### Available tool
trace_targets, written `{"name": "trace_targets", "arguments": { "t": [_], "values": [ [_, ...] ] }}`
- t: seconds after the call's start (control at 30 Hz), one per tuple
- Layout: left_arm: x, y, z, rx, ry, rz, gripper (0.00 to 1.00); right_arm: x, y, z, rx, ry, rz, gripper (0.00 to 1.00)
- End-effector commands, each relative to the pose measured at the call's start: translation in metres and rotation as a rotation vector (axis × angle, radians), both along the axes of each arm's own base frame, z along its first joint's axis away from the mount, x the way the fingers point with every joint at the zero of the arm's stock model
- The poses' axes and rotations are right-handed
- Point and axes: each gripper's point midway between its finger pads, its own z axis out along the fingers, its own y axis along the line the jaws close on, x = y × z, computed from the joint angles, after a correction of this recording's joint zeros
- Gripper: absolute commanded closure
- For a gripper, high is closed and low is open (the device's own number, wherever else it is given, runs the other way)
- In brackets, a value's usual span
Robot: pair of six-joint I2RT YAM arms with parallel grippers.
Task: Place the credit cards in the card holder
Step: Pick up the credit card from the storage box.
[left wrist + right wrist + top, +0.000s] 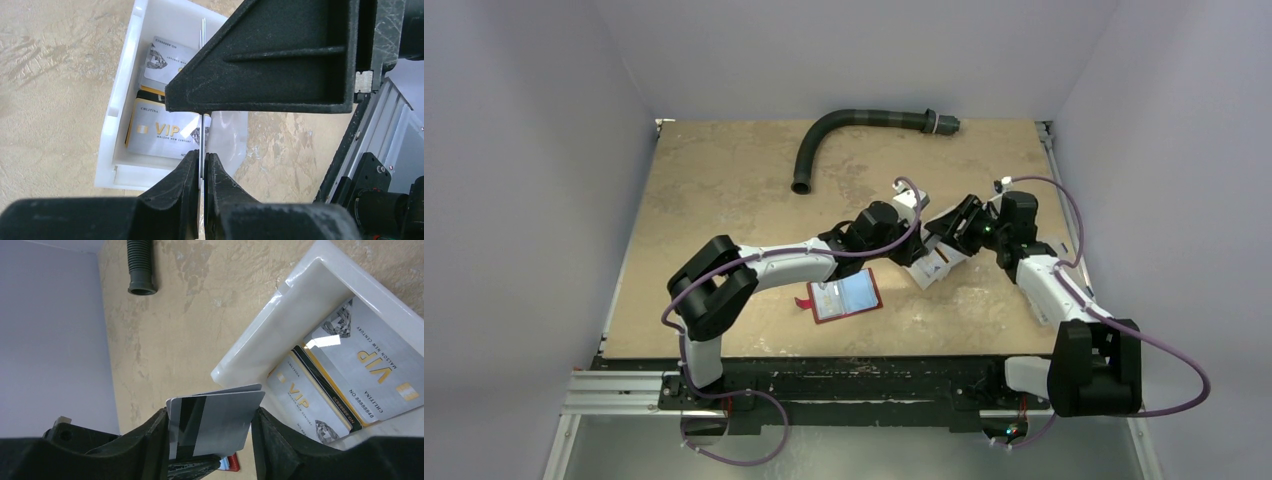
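Left gripper [201, 159]: closed tight on the lower edge of a thin pale grey plastic card with a black magnetic stripe [225, 427]. The card stands on edge above the bin, and a second card's edge shows just behind it.
Right gripper [211, 415]: its fingers stand apart, one at each side edge of the striped card. Whether they press on the card or only flank it, I cannot tell.
Cards in the bin: silver-white plastic cards with gold "VIP" lettering [360, 357] lie flat and overlapping inside the white rectangular plastic bin [260, 335]. A black-and-gold edge shows between two of them.
Card holder: the small dark-red folding wallet [846, 295] lies open on the tan mottled tabletop [724, 180] with its clear sleeves facing up. It is near the front edge, just beside the left forearm, left of both grippers and apart from the bin.
Hose: a black corrugated hose [824, 135] curves along the far edge, well apart from everything else.
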Motion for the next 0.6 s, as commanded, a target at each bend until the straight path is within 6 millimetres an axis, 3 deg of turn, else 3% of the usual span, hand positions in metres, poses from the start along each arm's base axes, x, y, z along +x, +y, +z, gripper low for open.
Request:
{"name": "trace_targets", "arguments": {
  "t": [0.0,0.07,0.2,0.3,0.57],
  "values": [
    [0.006,-0.006,0.026,-0.06,0.001,0.001,0.88,0.008,-0.003,0.015,-0.02,-0.069,0.004,0.58],
    [0.008,-0.003,0.027,-0.08,0.033,0.004,0.68,0.008,-0.005,0.015,-0.031,-0.071,0.006,0.69],
    [0.011,0.01,0.037,-0.214,0.147,-0.037,0.38,0.009,-0.011,0.013,-0.049,-0.076,0.019,0.78],
    [0.011,0.015,0.049,-0.299,0.203,-0.079,0.32,0.009,-0.021,0.01,-0.039,-0.078,0.029,0.84],
    [0.014,0.008,0.033,-0.264,0.246,-0.087,0.31,0.005,-0.024,0.0,-0.014,-0.052,0.1,0.83]
  ]
}}
